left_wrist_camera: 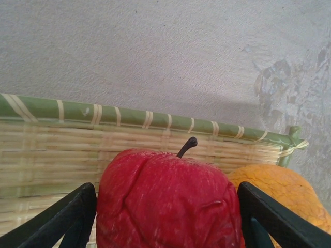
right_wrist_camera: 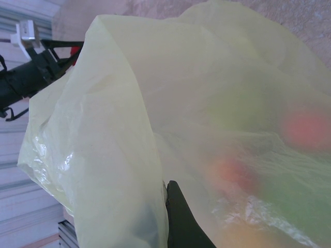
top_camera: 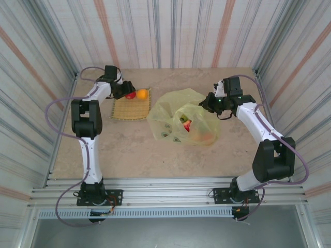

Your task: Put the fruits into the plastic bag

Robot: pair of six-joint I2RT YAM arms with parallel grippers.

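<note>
A red fruit (left_wrist_camera: 160,181) with a dark stem sits on the woven mat, and my left gripper (left_wrist_camera: 166,212) is closing on it, one black finger on each side. An orange fruit (left_wrist_camera: 279,188) lies just to its right. From above, the left gripper (top_camera: 123,91) is at the mat's far edge, with the red fruit (top_camera: 130,95) and the orange fruit (top_camera: 141,93) beside it. The pale yellow-green plastic bag (top_camera: 176,111) lies mid-table with red (top_camera: 187,124) and green (top_camera: 183,119) fruits inside. My right gripper (top_camera: 210,102) is shut on the bag's film (right_wrist_camera: 129,103).
The square woven mat (top_camera: 130,109) with its green rim (left_wrist_camera: 155,120) lies left of the bag. Striped walls close in the table on three sides. The left arm (right_wrist_camera: 31,82) shows beyond the bag in the right wrist view.
</note>
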